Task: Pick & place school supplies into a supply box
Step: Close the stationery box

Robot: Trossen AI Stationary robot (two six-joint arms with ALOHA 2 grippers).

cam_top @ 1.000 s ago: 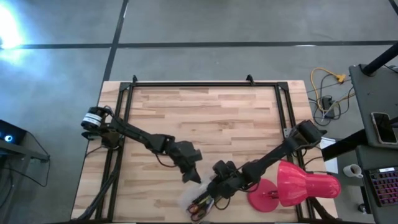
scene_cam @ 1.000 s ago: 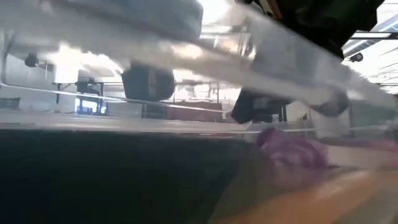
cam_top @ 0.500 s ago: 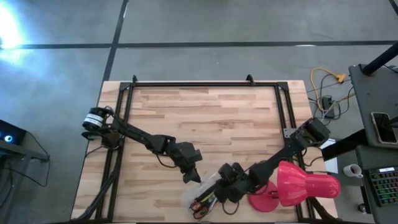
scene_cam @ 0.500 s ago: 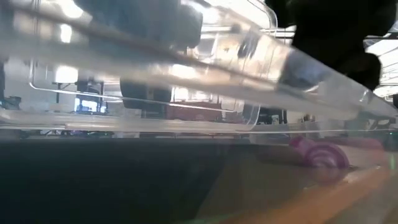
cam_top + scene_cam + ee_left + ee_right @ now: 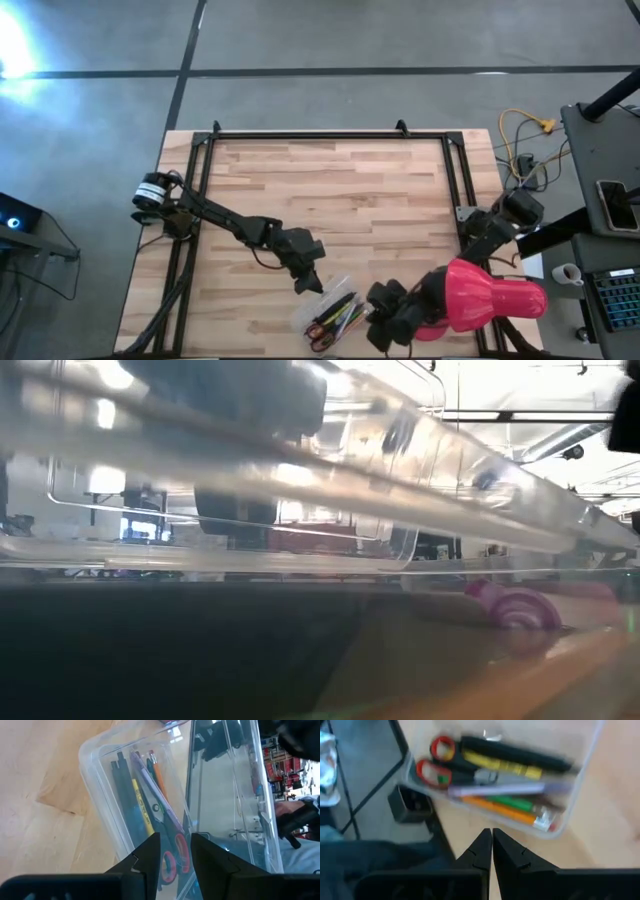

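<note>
The supply box (image 5: 330, 310) is a clear plastic box lying slantwise near the table's near edge, with its clear lid (image 5: 235, 795) swung open beside it. Inside lie red-handled scissors (image 5: 437, 760) and black, yellow, green and orange pens (image 5: 510, 767), side by side along its length. My left gripper (image 5: 308, 283) is at the box's far-left side, its fingers close together about the box's wall. My right gripper (image 5: 372, 303) is shut and empty, just right of the box and clear of it. The low view looks through the box's clear walls (image 5: 300, 490). My left gripper (image 5: 175, 857) has its fingers narrowly apart astride the box's long wall on the lid side (image 5: 187, 827), near the end where the scissors' handles (image 5: 172, 862) lie. One finger stands over the inside, one on the lid side. It comes slanting down from the far left. The box rests on the table.
A big pink-red lamp (image 5: 490, 300) lies at the table's near right corner, right behind my right arm; its base (image 5: 520, 605) shows in the low view. A black frame rail (image 5: 412, 802) runs along the near edge beside the box. Bare wood stretches across the far half (image 5: 330, 190).
My right gripper has drawn back from over the box toward the near right corner and the lamp, staying shut. With it gone, the box's contents show uncovered from above. In the low view the clear box shifted early on, then held still. My left gripper kept its place.
</note>
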